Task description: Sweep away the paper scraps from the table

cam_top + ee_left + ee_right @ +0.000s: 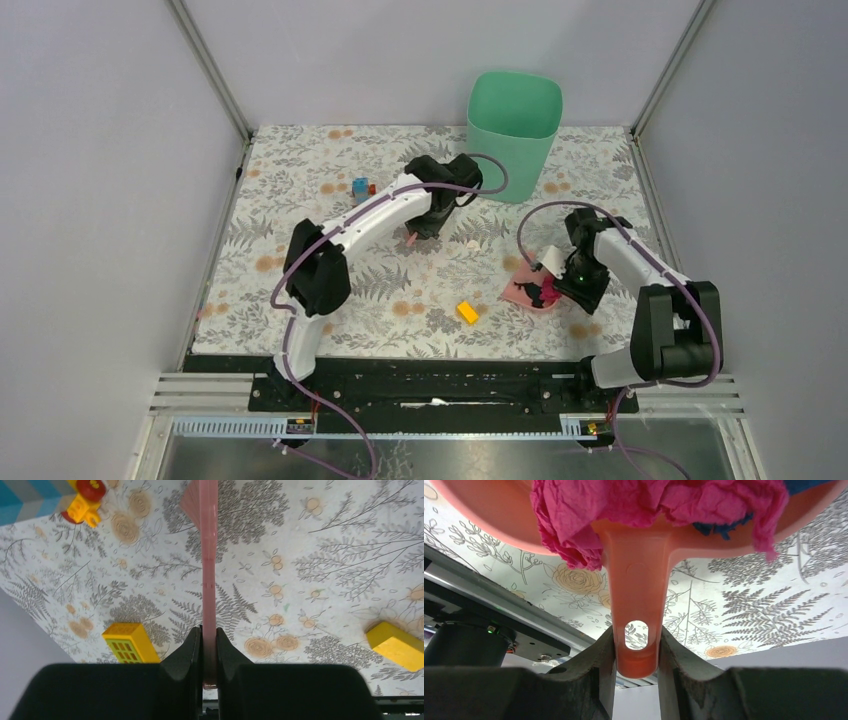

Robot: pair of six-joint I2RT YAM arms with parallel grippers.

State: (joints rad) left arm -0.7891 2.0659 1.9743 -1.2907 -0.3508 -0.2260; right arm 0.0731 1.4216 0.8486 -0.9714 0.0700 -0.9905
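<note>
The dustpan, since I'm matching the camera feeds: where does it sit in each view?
Top external: the dustpan sits right of centre.
Left wrist: not in it.
Right wrist: dustpan across the top, handle down the middle.
Shared landmark: the leaf-printed table.

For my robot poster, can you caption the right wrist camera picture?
Jaws clamp the handle of a pink dustpan heaped with crumpled pink paper, above the leafy table.

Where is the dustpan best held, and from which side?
Grip the dustpan by its handle, coming from the rear. The handle is a flat, narrow tongue sticking out of the back wall, so jaws close on its side edges, as the right gripper does near its end. It carries pink crumpled paper, so keep it level.
</note>
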